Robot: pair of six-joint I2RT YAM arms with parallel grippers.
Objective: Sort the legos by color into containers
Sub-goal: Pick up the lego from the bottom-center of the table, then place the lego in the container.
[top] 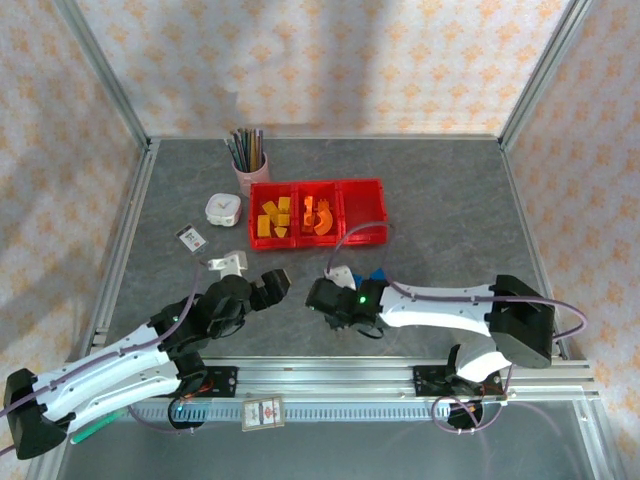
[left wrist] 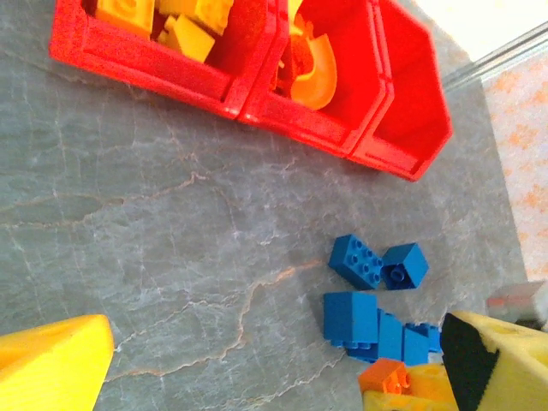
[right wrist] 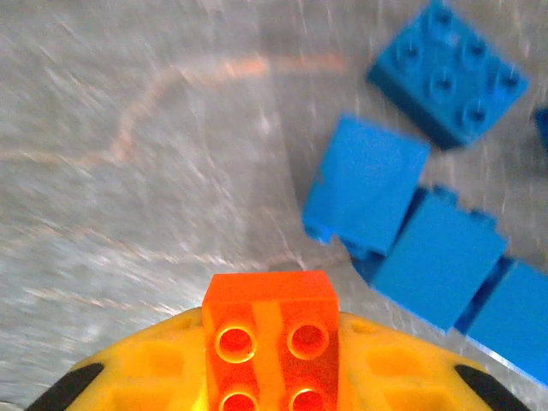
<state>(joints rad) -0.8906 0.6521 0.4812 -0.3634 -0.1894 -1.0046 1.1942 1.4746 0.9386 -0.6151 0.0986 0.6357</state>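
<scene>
My right gripper (top: 333, 293) is clenched on a glossy orange block (right wrist: 270, 342) with four round studs facing me, and the veined grey tabletop (right wrist: 128, 128) lies behind it. Smooth blue blocks (right wrist: 402, 223) cluster just beside it. My left gripper (top: 273, 284) is spread wide. The red plastic bins (top: 365, 205) hold yellow blocks (top: 272, 218) and orange arches (top: 318, 215) — the print on the card (top: 190, 237) is too small to read.
</scene>
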